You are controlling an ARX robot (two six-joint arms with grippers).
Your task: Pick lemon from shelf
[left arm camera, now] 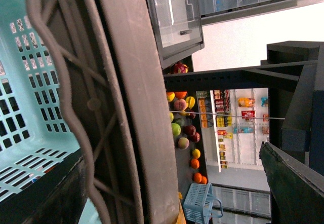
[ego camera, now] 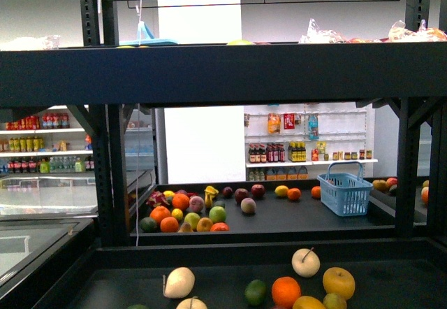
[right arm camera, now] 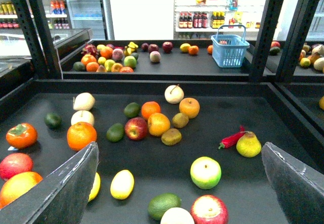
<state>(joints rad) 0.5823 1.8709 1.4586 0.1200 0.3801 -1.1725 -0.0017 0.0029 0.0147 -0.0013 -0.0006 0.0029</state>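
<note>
The right fingers (right arm camera: 66, 188) are spread wide with nothing held. They point toward the dark tray of the shelf (right arm camera: 152, 86) from some way off, which is how an open grasp lines up before coming down on a fruit. The lemon (right arm camera: 122, 184) lies on its side on that tray, seen in the gap between the two fingers. It is much nearer one finger than the other, and just beyond it that finger half hides another yellow fruit (right arm camera: 95, 186).

A green lime (right arm camera: 164, 205) and a green-and-white apple (right arm camera: 205, 172) also show between the fingers, near the lemon but not touching it. I judge the grasp needs to shift toward the lemon, so the fingers close on it alone and not on these neighbours.

The left fingers (left arm camera: 298, 188) appear spread too and grip nothing. They are held up against the rack frame beside a pale blue basket (left arm camera: 30, 107), well away from the lemon, probably to keep clear of the working arm.
</note>
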